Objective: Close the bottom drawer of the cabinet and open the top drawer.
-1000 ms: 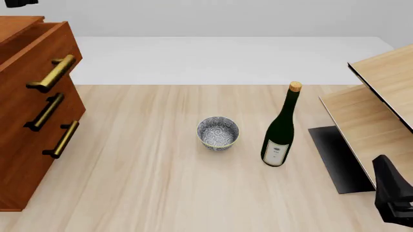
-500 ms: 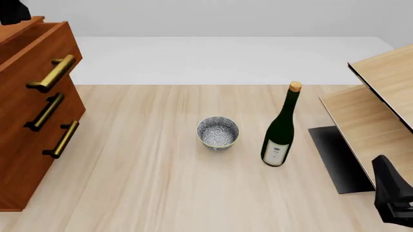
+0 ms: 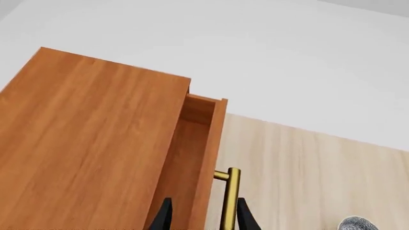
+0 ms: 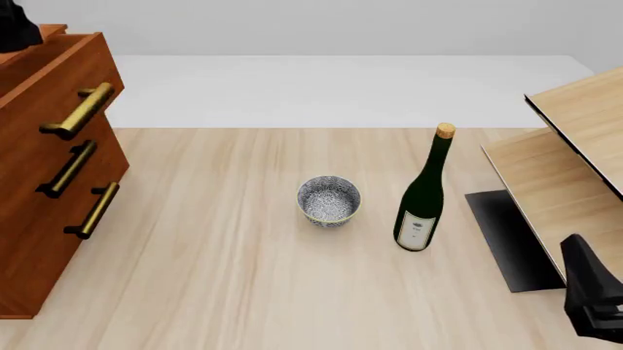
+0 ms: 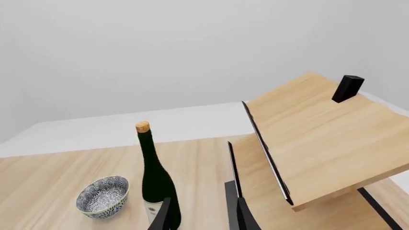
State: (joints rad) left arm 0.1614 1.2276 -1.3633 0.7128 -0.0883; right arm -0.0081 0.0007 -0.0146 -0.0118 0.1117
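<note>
Cabinet [image 4: 49, 182]: left edge of frame. Top drawer [image 4: 58, 80] pulled out, bottom drawer [image 4: 73, 219] shut. Your left fingers [image 3: 244, 216] spread above its handle [image 3: 229, 196]; right fingers [image 5: 242, 214] spread, empty.

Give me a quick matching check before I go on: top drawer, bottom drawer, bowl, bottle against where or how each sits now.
Things:
1. top drawer
2. bottom drawer
3. bowl
4. bottle

States:
A. shut flush with the cabinet front
B. upright, on the bowl's right in the front view
C. pulled out, inside showing
D. mid-table, patterned, nothing in it

Pairs: 1-C, 2-A, 3-D, 4-B
</note>
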